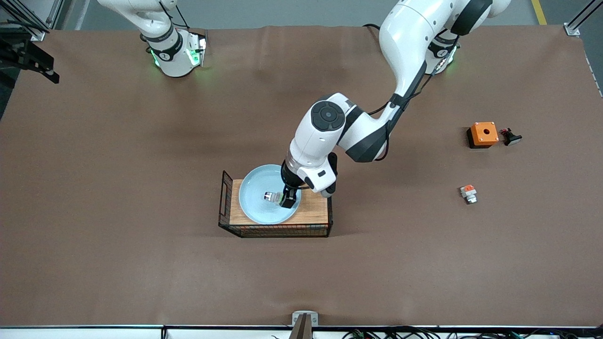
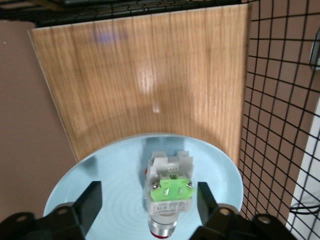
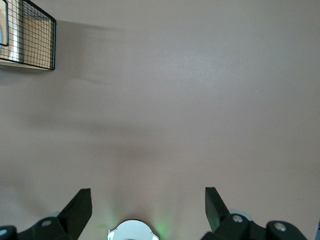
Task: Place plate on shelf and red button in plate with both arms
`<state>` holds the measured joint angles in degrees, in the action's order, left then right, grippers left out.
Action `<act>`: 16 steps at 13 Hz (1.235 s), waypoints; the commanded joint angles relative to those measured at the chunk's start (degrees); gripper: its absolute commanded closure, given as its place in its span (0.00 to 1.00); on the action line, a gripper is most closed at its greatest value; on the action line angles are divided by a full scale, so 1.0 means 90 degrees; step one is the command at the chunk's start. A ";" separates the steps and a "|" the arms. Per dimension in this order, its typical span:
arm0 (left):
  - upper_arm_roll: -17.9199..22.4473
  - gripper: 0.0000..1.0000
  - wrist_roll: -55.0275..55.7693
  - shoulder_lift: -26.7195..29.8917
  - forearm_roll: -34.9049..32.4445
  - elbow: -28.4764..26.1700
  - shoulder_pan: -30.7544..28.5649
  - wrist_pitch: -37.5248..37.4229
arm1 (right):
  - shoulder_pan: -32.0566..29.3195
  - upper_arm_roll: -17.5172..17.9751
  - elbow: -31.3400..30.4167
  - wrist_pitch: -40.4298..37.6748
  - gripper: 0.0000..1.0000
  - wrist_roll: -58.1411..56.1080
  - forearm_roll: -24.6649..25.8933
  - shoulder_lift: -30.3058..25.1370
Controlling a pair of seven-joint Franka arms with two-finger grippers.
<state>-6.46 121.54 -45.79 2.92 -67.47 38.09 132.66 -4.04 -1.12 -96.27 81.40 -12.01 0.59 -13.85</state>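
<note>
The pale light-blue plate (image 1: 256,207) lies on a wooden board (image 1: 315,213) inside a low black wire basket (image 1: 226,197) at the middle of the table. The red button (image 1: 271,197) lies on its side on the plate; the left wrist view shows its green patch and red cap (image 2: 169,192) on the plate (image 2: 110,175). My left gripper (image 1: 284,199) is low over the plate, open, with its fingers either side of the button and gaps showing (image 2: 149,196). My right gripper (image 3: 147,197) is open and empty over bare table near its own base, moving.
Toward the left arm's end of the table stand an orange cube box with a hole (image 1: 483,134), a small black part (image 1: 511,137) beside it, and a white block with an orange patch (image 1: 468,193) nearer the camera. The basket's mesh wall (image 2: 280,100) rises beside the plate.
</note>
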 commanded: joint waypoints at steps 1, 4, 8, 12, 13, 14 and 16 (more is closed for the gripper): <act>0.0054 0.00 -0.0096 0.0106 0.0067 0.0182 -0.0003 -0.0548 | -0.0019 -0.0032 0.0374 -0.0236 0.00 -0.0052 0.0120 -0.0004; 0.0064 0.00 -0.0213 0.0506 0.0057 0.0240 -0.0131 -0.1387 | 0.0010 -0.0012 0.0384 -0.0216 0.00 -0.0072 0.0120 0.0200; 0.0044 0.00 -0.1466 0.1267 0.0096 0.0329 -0.0559 -0.2713 | -0.0019 -0.0012 0.0550 -0.0207 0.00 -0.0678 0.0140 0.0621; 0.0054 0.00 -0.4775 0.2195 0.0682 0.0222 -0.1700 -0.4316 | -0.0039 -0.0022 0.0599 -0.0246 0.00 -0.0532 -0.0046 0.0631; 0.0054 0.00 -0.5451 0.2352 0.0682 0.0212 -0.2003 -0.4658 | -0.0029 -0.0012 0.0628 -0.0236 0.00 -0.0425 0.0003 0.0640; 0.0054 0.00 -0.6269 0.2479 0.0662 0.0202 -0.2325 -0.4951 | -0.0029 -0.0012 0.0638 -0.0236 0.00 -0.0404 0.0003 0.0650; 0.0112 0.00 -0.7473 0.2723 0.0594 0.0076 -0.2736 -0.5158 | 0.0010 0.0008 0.0658 -0.0216 0.00 -0.0414 0.0100 0.0660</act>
<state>-5.69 62.47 -24.09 7.83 -63.68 15.47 87.61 -4.16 -1.34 -91.81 80.19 -16.39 0.59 -8.42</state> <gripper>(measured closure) 0.000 0.000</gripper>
